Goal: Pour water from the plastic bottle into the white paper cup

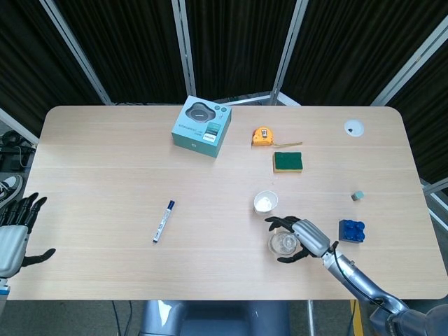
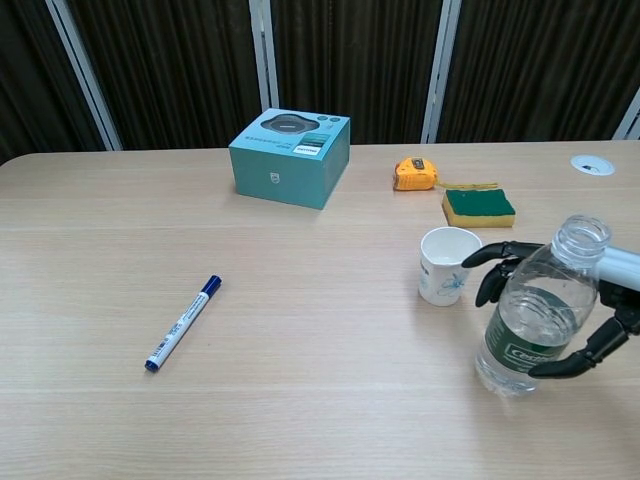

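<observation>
The clear plastic bottle (image 1: 282,243) (image 2: 535,320), uncapped and part full of water, has its base on the table near the front edge and leans to the right. My right hand (image 1: 304,238) (image 2: 612,305) is around it from the right with its fingers (image 2: 505,260) spread and lifted off the bottle's side. The white paper cup (image 1: 265,202) (image 2: 448,264) stands upright just left of and behind the bottle. My left hand (image 1: 14,234) hangs off the table's left edge with fingers apart, holding nothing.
A teal box (image 1: 202,127) sits at the back centre, with a yellow tape measure (image 1: 262,136) and a green sponge (image 1: 288,162) behind the cup. A blue pen (image 1: 163,221) lies to the left. A blue brick (image 1: 351,231) and a small grey cube (image 1: 358,196) lie right of my hand.
</observation>
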`<state>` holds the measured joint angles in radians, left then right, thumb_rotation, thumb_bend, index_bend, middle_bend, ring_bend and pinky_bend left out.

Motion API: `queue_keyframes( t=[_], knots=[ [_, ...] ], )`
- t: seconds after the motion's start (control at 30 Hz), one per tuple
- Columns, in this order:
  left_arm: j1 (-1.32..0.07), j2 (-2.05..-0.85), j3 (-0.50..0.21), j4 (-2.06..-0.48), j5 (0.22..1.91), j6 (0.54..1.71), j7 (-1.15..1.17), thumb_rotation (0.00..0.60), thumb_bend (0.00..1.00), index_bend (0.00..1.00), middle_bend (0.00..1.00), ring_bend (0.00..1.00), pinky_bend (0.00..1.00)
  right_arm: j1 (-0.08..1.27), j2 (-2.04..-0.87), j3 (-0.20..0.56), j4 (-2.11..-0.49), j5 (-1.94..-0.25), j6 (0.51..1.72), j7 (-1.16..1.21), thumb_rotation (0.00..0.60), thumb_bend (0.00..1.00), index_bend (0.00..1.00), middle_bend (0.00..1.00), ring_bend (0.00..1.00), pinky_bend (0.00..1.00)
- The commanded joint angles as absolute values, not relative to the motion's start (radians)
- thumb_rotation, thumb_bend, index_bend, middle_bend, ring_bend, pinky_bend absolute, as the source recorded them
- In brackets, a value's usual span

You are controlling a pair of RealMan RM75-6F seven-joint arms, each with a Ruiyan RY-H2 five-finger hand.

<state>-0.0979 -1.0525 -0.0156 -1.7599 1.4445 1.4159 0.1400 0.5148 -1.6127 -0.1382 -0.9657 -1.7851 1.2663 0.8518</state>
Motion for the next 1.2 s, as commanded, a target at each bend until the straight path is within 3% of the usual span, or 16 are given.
queue_keyframes(
  t=[0.03,0.17,0.33,0.67,0.97,1.2],
  knots=[
    [-0.098,-1.053,-0.015,-1.76,1.445,1.416,0.14,0.6,0.01,0.0,0.0,0.0,0.0,0.515,-1.613,-0.141,-0.963,-1.783,1.268,0.853,0.6,0.0,0.14,0.28,0.26,0.22],
    [-0.098,-1.053,-0.015,-1.76,1.445,1.416,0.141,0.6,0.01,0.0,0.0,0.0,0.0,0.513,-1.611,-0.142,-0.961,-1.778,1.269,0.855,0.6,0.0,0.12,0.25,0.24,0.2],
    [-0.098,-1.053,-0.014,-1.759,1.444,1.414,0.142,0.6,0.02,0.0,0.0,0.0,0.0,0.503,-1.599,-0.147,-0.957,-1.771,1.287,0.871,0.6,0.0,0.0,0.14,0.16,0.11],
    [-0.099,-1.055,-0.009,-1.765,1.447,1.41,0.153,0.6,0.01,0.0,0.0,0.0,0.0,0.494,-1.549,-0.181,-0.928,-1.776,1.293,0.906,0.6,0.0,0.0,0.02,0.02,0.0],
    [-0.094,-1.059,-0.01,-1.765,1.46,1.429,0.156,0.6,0.02,0.0,0.0,0.0,0.0,0.482,-1.486,-0.209,-0.901,-1.785,1.296,0.873,0.6,0.0,0.0,0.0,0.0,0.0],
    [-0.088,-1.048,-0.005,-1.769,1.479,1.442,0.131,0.6,0.01,0.0,0.0,0.0,0.0,0.396,-1.421,-0.146,-0.91,-1.706,1.388,0.569,0.6,0.0,0.0,0.0,0.0,0.0]
  ],
)
